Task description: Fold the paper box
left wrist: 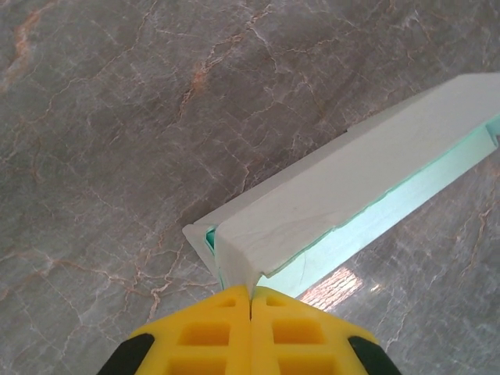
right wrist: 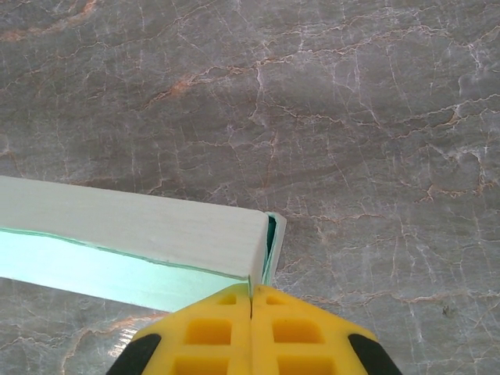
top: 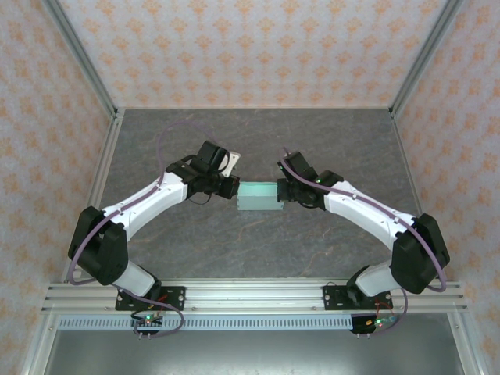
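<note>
While it hangs above mid-table, the paper box (top: 258,195) is pinched at both ends: left gripper (top: 237,188) at its 9 o'clock, right gripper (top: 280,192) at 3 o'clock, both closed tight on card. Grey marbled table (top: 258,141) surrounds it, with patterned walls (top: 250,47) beyond at 12 o'clock.

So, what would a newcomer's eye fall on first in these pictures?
The pale mint-green paper box is above the middle of the grey marbled table. The left gripper and the right gripper each pinch one end of it, yellow fingers shut on the card.

Lab booth: aluminium frame (top: 82,55), wallpapered panels (top: 250,47), marbled tabletop (top: 258,242)
</note>
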### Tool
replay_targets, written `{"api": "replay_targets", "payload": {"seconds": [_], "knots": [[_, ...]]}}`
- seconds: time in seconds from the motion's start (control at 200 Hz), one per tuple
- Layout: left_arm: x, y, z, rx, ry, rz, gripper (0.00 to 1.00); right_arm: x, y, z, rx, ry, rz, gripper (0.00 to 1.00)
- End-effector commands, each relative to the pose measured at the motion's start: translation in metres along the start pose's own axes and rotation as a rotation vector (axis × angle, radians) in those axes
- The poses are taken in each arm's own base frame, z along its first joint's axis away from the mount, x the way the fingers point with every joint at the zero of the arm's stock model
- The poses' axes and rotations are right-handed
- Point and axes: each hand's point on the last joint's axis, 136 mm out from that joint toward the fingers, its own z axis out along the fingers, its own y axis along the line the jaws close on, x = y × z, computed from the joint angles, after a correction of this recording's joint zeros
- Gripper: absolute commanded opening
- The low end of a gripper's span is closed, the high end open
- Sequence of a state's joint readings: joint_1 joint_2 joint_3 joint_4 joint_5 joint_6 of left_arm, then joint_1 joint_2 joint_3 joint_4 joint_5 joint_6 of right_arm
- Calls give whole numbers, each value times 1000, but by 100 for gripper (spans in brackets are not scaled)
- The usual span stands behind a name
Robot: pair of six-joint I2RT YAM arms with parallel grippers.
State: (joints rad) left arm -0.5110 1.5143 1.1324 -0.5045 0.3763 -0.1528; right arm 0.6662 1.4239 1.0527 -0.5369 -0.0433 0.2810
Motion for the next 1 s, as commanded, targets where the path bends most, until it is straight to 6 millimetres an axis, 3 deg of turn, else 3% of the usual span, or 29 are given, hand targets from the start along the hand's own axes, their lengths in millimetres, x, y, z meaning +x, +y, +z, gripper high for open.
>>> {"api": "replay_targets", "payload": {"seconds": [0.0, 0.996], "knots": [[-19, -6, -5, -5, -53, -83, 3, 2, 0, -2, 8, -9, 8, 0], [-23, -4, 1, 3, -102, -309, 1, 4, -2, -2, 10, -12, 6, 0]]}}
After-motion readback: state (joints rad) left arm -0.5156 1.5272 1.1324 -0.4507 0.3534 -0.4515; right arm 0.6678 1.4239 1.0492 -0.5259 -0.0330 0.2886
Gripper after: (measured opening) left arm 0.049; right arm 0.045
